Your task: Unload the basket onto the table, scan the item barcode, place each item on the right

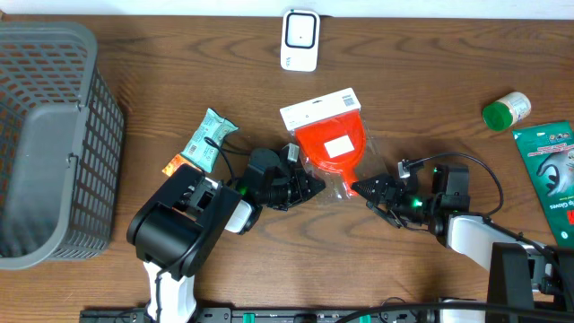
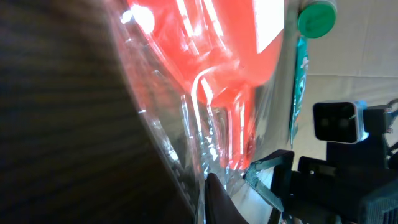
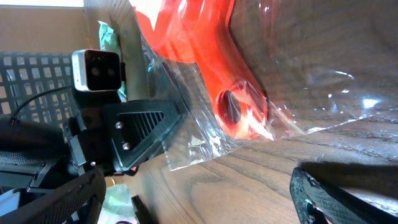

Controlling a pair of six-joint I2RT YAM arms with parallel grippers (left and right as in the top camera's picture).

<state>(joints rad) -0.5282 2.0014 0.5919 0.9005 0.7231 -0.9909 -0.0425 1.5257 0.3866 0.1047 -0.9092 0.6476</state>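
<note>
The item is a red plastic piece in a clear bag (image 1: 329, 144) with a white header card, lying mid-table. My left gripper (image 1: 315, 186) is at the bag's lower left edge; in the left wrist view its jaws (image 2: 203, 194) are shut on the clear film, the red piece (image 2: 205, 50) just ahead. My right gripper (image 1: 360, 188) sits at the bag's lower right corner. In the right wrist view it (image 3: 196, 199) is open with bare table between its fingers (image 3: 329, 193), and the bag (image 3: 205, 143) lies just beyond. A white scanner (image 1: 300, 39) stands at the back edge.
A grey basket (image 1: 54, 135) fills the left side. A green snack packet (image 1: 208, 139) lies beside the left arm, with a small orange packet (image 1: 172, 164) by it. A green-capped bottle (image 1: 505, 110) and a green package (image 1: 549, 175) are at the right.
</note>
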